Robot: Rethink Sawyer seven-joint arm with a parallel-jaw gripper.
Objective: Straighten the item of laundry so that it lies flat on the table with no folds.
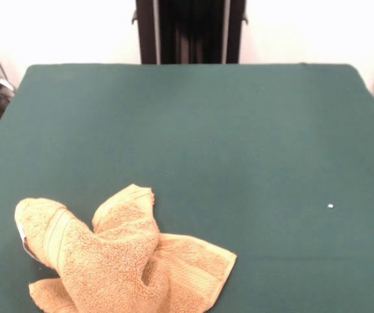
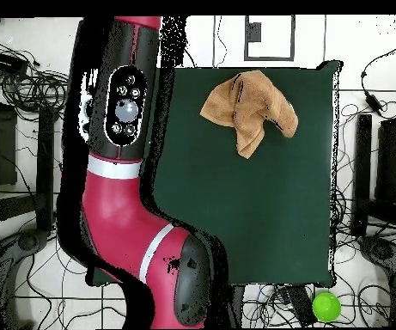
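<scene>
The orange-tan terry towel [image 1: 122, 261] lies crumpled on the dark green table [image 1: 226, 130], at the near left in the front view. Several folds are heaped over one another and one flat corner points right. A small white tag [image 1: 23, 244] shows at its left edge. In the overhead view the towel [image 2: 248, 107] sits bunched near the top edge of the table [image 2: 252, 215]. The red and black arm [image 2: 124, 172] reaches up the picture over the table's left part. Its gripper shows in neither view.
The robot's black pedestal [image 1: 190, 31] stands behind the table's far edge. A tiny white speck [image 1: 330, 206] lies on the felt at the right. A green ball [image 2: 325, 306] and cables lie on the floor around the table.
</scene>
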